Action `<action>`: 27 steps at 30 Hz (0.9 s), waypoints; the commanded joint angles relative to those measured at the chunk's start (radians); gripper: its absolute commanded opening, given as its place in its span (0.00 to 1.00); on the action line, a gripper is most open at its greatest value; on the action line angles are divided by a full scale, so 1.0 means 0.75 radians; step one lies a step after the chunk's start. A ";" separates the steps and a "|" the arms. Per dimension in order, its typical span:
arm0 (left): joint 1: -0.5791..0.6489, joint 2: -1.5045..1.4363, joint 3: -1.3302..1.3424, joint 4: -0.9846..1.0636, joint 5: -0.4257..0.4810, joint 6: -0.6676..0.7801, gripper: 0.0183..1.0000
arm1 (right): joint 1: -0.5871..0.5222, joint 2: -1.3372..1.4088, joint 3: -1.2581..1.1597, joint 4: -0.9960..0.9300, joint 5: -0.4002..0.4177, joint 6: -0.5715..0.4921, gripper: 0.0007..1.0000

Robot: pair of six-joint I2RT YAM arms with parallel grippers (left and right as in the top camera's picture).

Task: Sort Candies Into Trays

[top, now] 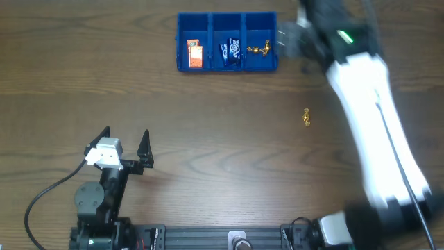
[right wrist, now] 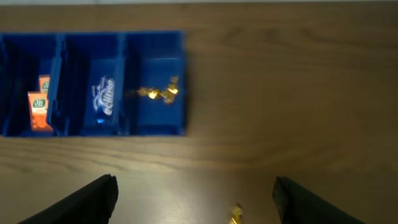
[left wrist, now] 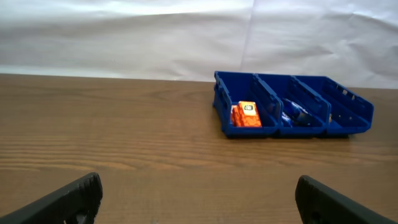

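Note:
A blue tray with three compartments stands at the far side of the table. Its left compartment holds orange candy packs, the middle one two blue packs, the right one gold-wrapped candies. One gold candy lies loose on the table, right of the tray and nearer to me; it also peeks in as the gold candy in the right wrist view. My right gripper is raised near the tray's right end, open and empty. My left gripper rests open near its base, far from the tray.
Bare wooden tabletop spreads between the tray and the arm bases. A white backdrop rises behind the table's far edge. The right arm's white link stretches over the table's right side.

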 commanded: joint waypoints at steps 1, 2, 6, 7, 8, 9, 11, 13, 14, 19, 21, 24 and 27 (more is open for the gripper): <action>0.003 -0.009 -0.024 -0.044 0.030 0.005 1.00 | -0.122 -0.302 -0.523 0.082 -0.041 -0.011 0.83; 0.003 -0.009 -0.024 -0.044 0.030 0.005 1.00 | -0.142 -0.336 -0.609 0.114 -0.062 -0.010 0.83; 0.003 -0.009 -0.024 -0.044 0.030 0.005 1.00 | -0.182 -0.334 -0.822 0.256 -0.171 -0.011 0.83; 0.003 -0.009 -0.024 -0.044 0.030 0.005 1.00 | -0.181 -0.315 -0.850 0.267 -0.171 -0.011 0.83; 0.003 -0.009 -0.024 -0.044 0.030 0.005 1.00 | -0.181 -0.287 -0.871 0.273 -0.169 -0.011 0.83; 0.003 -0.009 -0.024 -0.044 0.030 0.005 1.00 | -0.178 -0.256 -0.882 0.277 -0.169 -0.011 0.83; 0.003 -0.009 -0.024 -0.044 0.030 0.005 1.00 | -0.166 -0.157 -0.888 0.280 -0.169 -0.011 0.83; 0.003 -0.009 -0.024 -0.044 0.030 0.005 1.00 | -0.152 -0.091 -0.888 0.289 -0.169 -0.011 0.83; 0.003 -0.009 -0.024 -0.044 0.030 0.005 1.00 | -0.140 -0.050 -0.888 0.295 -0.169 -0.011 0.83; 0.003 -0.009 -0.024 -0.044 0.030 0.005 1.00 | -0.123 0.081 -0.888 0.321 -0.173 -0.011 0.83; 0.003 -0.009 -0.024 -0.044 0.030 0.005 1.00 | -0.126 0.114 -0.888 0.343 -0.173 -0.006 0.82; 0.003 -0.009 -0.024 -0.044 0.029 0.005 1.00 | -0.133 0.146 -0.888 0.382 -0.173 0.005 0.82; 0.003 -0.009 -0.024 -0.044 0.030 0.005 1.00 | -0.155 0.179 -0.888 0.416 -0.170 0.024 0.82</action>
